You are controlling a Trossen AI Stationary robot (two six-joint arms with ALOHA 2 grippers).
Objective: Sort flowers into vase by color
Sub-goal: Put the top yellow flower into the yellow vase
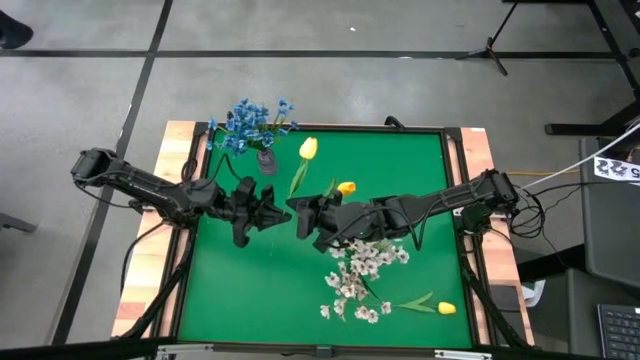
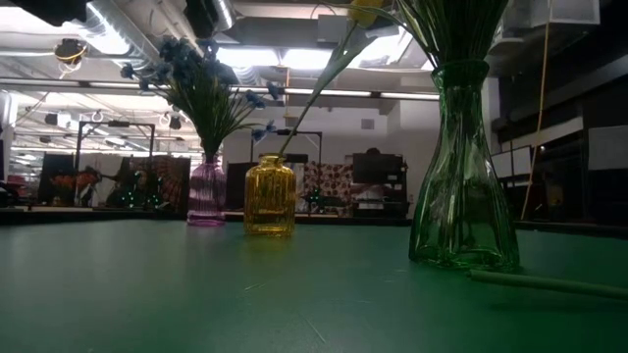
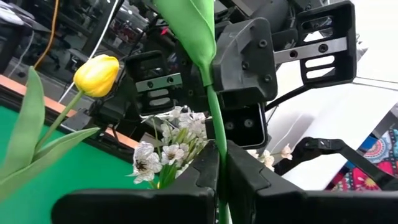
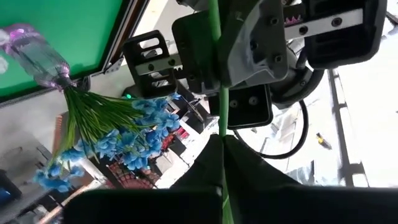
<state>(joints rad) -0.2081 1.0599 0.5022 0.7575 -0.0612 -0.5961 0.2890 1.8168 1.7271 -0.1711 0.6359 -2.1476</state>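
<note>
high: left gripper and right gripper meet nose to nose just in front of the yellow vase | low: yellow vase between pink vase and green vase | left wrist: fingers clenched on green stem | right wrist: fingers clenched on same stem, blue flowers beyond.

Both arms stretched inward over the green table, meeting nose to nose above its middle. Left gripper clamped shut on a thin green stem, wrist level, reaching in from the table's left edge. Right gripper pinched tight on the same stem, facing the left one, almost touching it, forearm running back to the table's right edge.
</note>
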